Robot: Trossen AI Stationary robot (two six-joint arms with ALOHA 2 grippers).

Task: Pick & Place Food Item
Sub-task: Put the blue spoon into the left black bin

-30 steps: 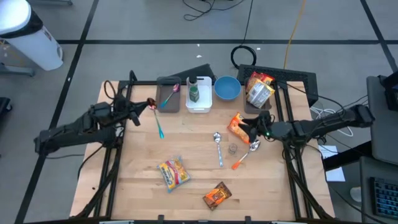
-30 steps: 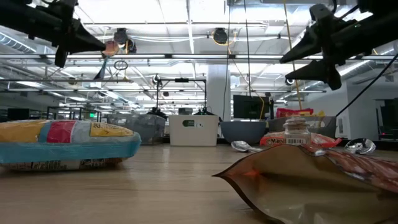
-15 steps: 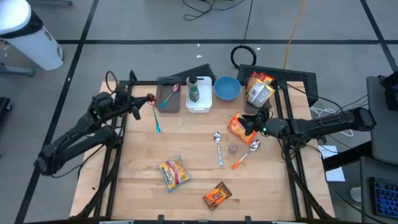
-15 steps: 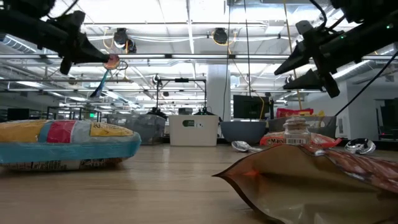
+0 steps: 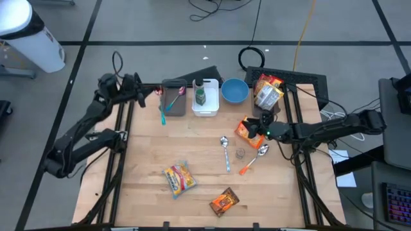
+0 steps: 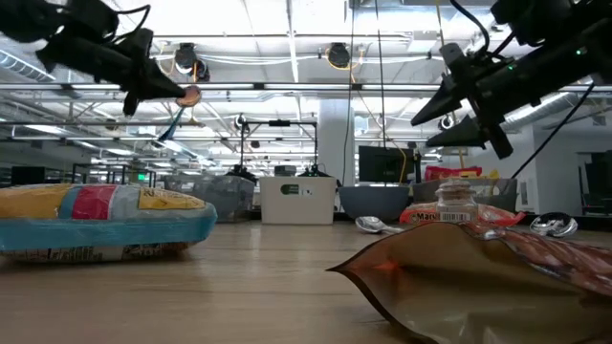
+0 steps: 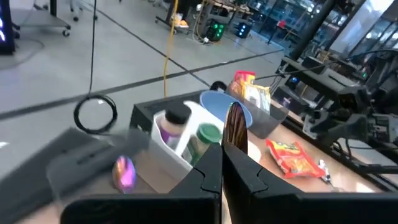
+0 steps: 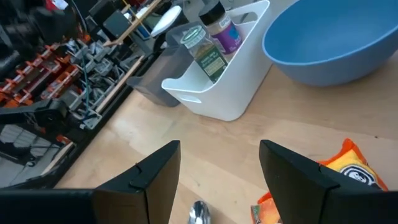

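My right gripper (image 5: 258, 129) hangs with fingers spread, empty, directly over the orange snack bag (image 5: 244, 130); its long axis runs diagonally beneath me. My left gripper (image 5: 149, 97) is clamped on a teal-handled spoon (image 5: 162, 110).

An open lab hall: ceiling trusses (image 6: 287, 91) (strip-lit), monitors (image 6: 382, 162), cables.

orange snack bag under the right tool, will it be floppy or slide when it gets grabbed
The orange snack bag is probably floppy: it looks like a thin, crinkled pouch lying flat on the wooden table. It likely weighs little for its size, so a push may slide it. The open right tool hovers over it, so a pinch on an edge may crumple the film.
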